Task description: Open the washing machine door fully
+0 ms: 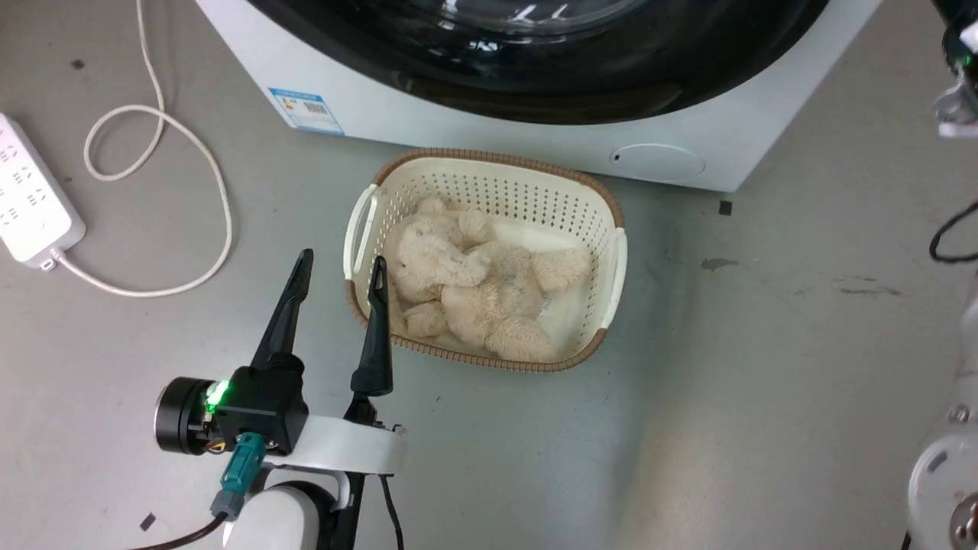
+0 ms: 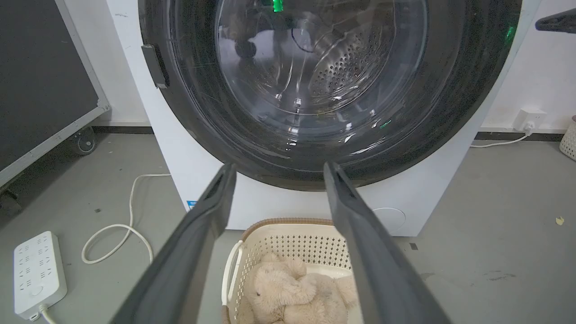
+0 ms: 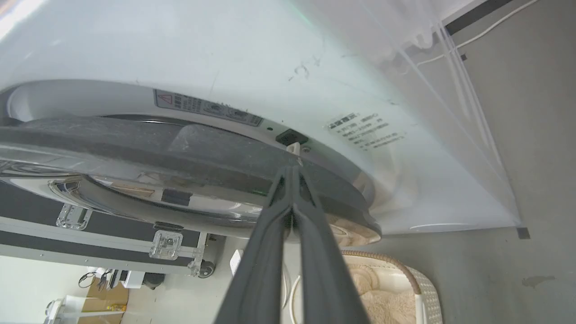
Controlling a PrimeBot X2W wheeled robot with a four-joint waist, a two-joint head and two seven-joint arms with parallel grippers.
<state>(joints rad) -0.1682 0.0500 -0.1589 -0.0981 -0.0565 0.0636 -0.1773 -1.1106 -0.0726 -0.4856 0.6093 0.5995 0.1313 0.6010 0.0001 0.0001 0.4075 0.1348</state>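
Grey concrete floor (image 1: 764, 382) carries every item in front of one white washing machine (image 1: 458, 130).

Right gripper (image 3: 292, 168): jaws pressed together, with nothing visible between them. The tips sit at the latch-side edge of the washing machine door (image 3: 112, 139).

Left gripper (image 1: 341, 260): jaws spread apart and empty. It hangs above the floor just beside the basket (image 1: 489, 156), pointing toward the machine and well apart from the door.

Door position: mounted on the machine front, latch side toward the robot's right. In the right wrist view a narrow gap appears between the black rim and the white front near the latch. Judged unlatched and barely ajar.

Left to do: nearly the whole swing to the fully open position.

Count:
- two grippers
- one door
- one machine
- one basket holding one plush toy (image 1: 474, 290)
- one power strip (image 1: 30, 198)
- one cord (image 1: 153, 292)
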